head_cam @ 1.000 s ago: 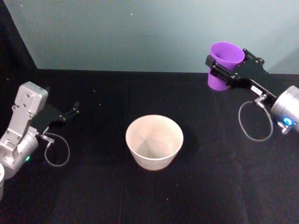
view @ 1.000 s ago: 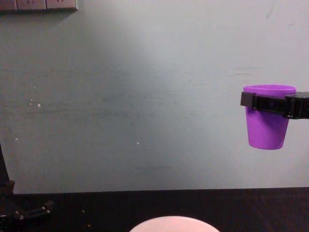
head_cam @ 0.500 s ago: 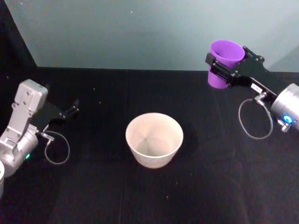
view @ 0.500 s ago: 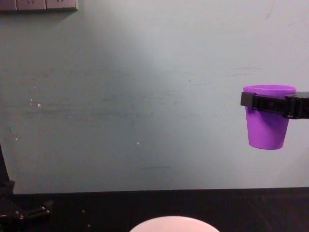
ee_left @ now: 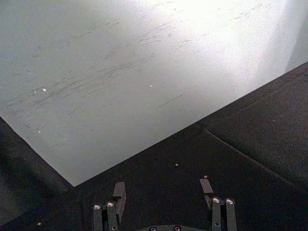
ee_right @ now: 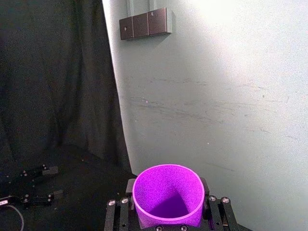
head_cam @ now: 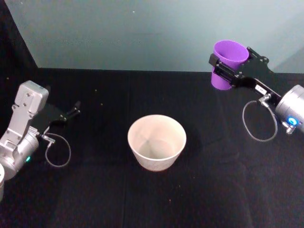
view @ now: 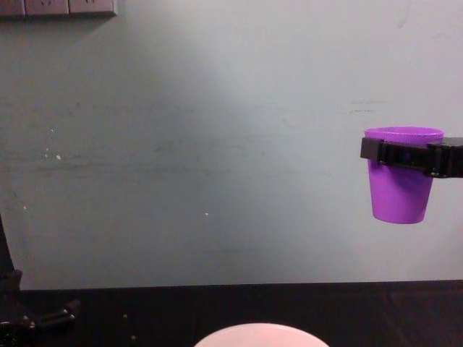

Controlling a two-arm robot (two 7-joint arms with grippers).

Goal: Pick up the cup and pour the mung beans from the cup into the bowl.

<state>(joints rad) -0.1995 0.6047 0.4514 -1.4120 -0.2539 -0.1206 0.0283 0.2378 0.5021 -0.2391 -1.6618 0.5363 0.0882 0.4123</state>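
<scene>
Black-fingered left gripper point(head_cam: 71, 113) low at left, fingers point(ee_left: 119, 192) spread, empty. Pale bowl point(head_cam: 156, 159) centre, near. Purple cup point(head_cam: 231, 53) upright, raised at far right, well apart from bowl, clamped tight in right gripper point(head_cam: 223, 71).

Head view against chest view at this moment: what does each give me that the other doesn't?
Head view: the bowl's pale inside, no beans visible in it. Chest view: the cup's side profile, upright, hanging well above the table, and wall sockets at top. Both: the right gripper shut on the cup, off to the bowl's right, and the left gripper parked at the left.
</scene>
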